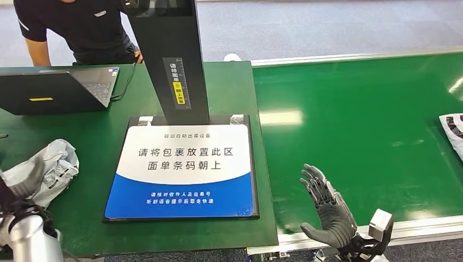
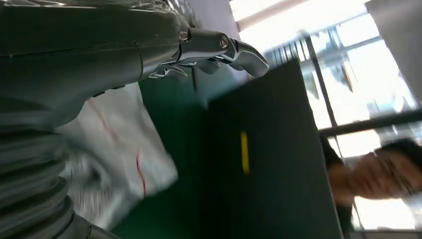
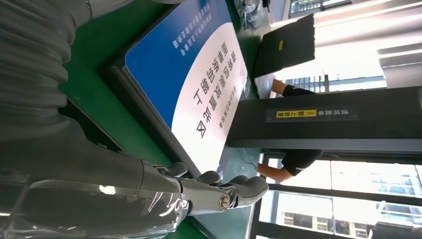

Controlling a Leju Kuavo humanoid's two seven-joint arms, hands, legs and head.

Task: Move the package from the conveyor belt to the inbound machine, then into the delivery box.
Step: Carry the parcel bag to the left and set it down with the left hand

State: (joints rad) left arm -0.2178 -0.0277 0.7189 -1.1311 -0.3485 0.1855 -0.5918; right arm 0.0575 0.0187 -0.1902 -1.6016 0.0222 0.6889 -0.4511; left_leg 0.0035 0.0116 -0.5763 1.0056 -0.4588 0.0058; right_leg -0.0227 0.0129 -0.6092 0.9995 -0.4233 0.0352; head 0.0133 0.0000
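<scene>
From beside the table, I see the right hand (image 1: pixel 326 210) raised over the green conveyor belt (image 1: pixel 371 131), fingers spread and empty. A package (image 1: pixel 454 131) sits well apart at the belt's far right edge. The left hand (image 1: pixel 24 188) is open beside a crumpled grey bag (image 1: pixel 54 164) near the laptop (image 1: pixel 54 87). If the belt runs, a late reach could miss the package.

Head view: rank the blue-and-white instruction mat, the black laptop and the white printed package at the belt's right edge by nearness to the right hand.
From the right hand:
1. Blue-and-white instruction mat, just left of it on the table.
2. White printed package, up-right on the green conveyor belt.
3. Black laptop, far left corner of the table.
</scene>
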